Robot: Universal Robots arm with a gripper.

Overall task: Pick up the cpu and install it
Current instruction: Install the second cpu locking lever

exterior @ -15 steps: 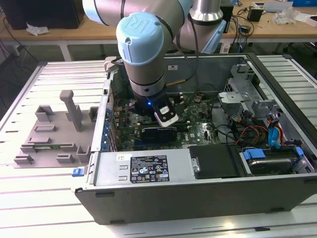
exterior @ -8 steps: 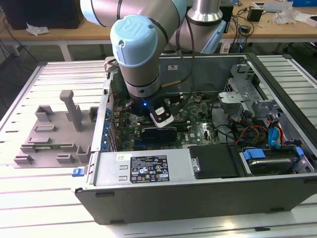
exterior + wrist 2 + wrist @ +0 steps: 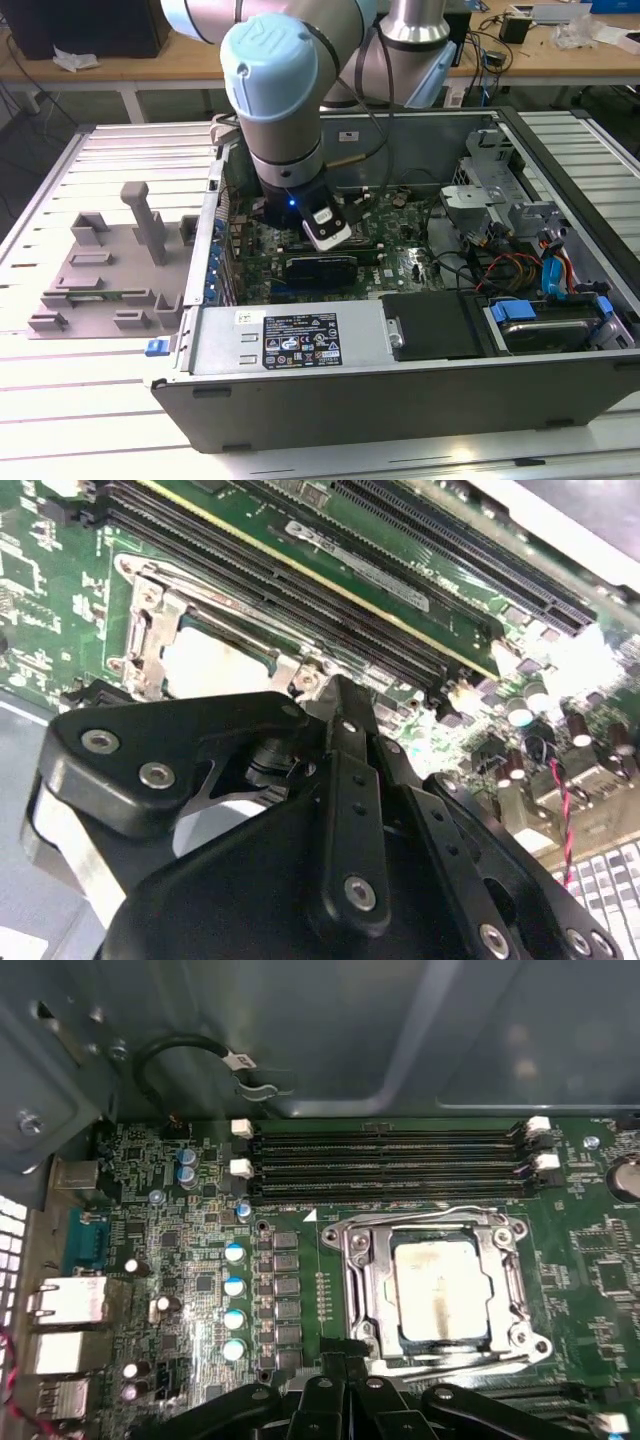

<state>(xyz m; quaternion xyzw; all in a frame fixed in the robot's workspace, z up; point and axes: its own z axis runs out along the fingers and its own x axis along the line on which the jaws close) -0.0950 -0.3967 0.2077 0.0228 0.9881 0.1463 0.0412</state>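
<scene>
The end effector [image 3: 345, 1365] hangs inside the open computer case [image 3: 400, 400], low over the motherboard [image 3: 200, 1260]. The cpu [image 3: 442, 1290] already sits in its metal-framed socket [image 3: 365, 1260], silver top showing, just beyond the tips of the end effector. The fingers [image 3: 340, 705] are drawn together with nothing held between them. Memory slots [image 3: 390, 1160] run past the far side of the socket. The grey tray [image 3: 105, 275] lies on the table [image 3: 80, 400], well off to one side.

No print on the power supply label [image 3: 300, 341] is legible.
</scene>
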